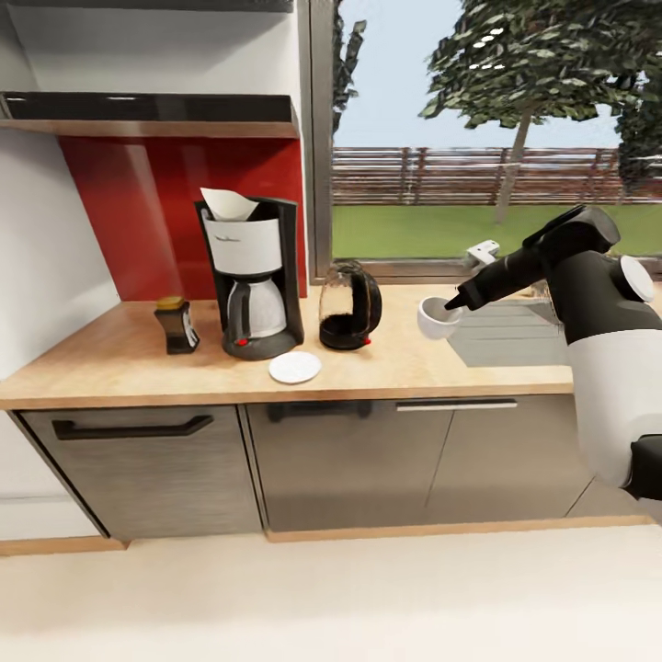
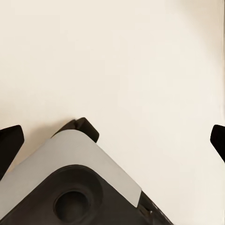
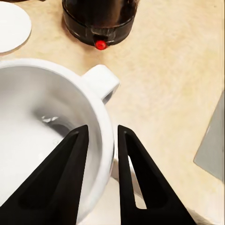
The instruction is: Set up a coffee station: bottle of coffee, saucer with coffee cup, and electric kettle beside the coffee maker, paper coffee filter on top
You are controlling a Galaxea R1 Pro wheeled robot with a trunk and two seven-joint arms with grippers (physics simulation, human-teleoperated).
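Coffee cup (image 1: 436, 318): small, white, gripped by the right claw (image 1: 454, 304) and carried over the kitchen surface (image 1: 110, 354), between the electric kettle and a grey inset at the window end. Right wrist view: one black finger (image 3: 63, 178) inside the bowl, the other outside, the cup wall pinched between them near the handle; a rim grip of this sort likely keeps the cup upright for setting down.

Saucer (image 1: 295, 367): white, bare, flat on the surface just in front of the coffee maker (image 1: 250, 280); judged to be the cup's destination, well to the left of where the cup hangs now.

Paper coffee filter (image 1: 230, 203): white cone seated in the top of the machine, as the task asks.

Bottle of coffee (image 1: 176, 325): dark, gold-capped, upright just left of the machine.

Electric kettle (image 1: 349, 306): glass, black base, red switch, standing just right of the machine.

Left claw (image 2: 112, 136): spread wide, dark fingertips at opposite edges of its wrist view, holding nothing, over pale floor and part of the robot's own body.

Remaining step, by judgement: carry the cup left, clear of the kettle, and lower it onto the saucer.
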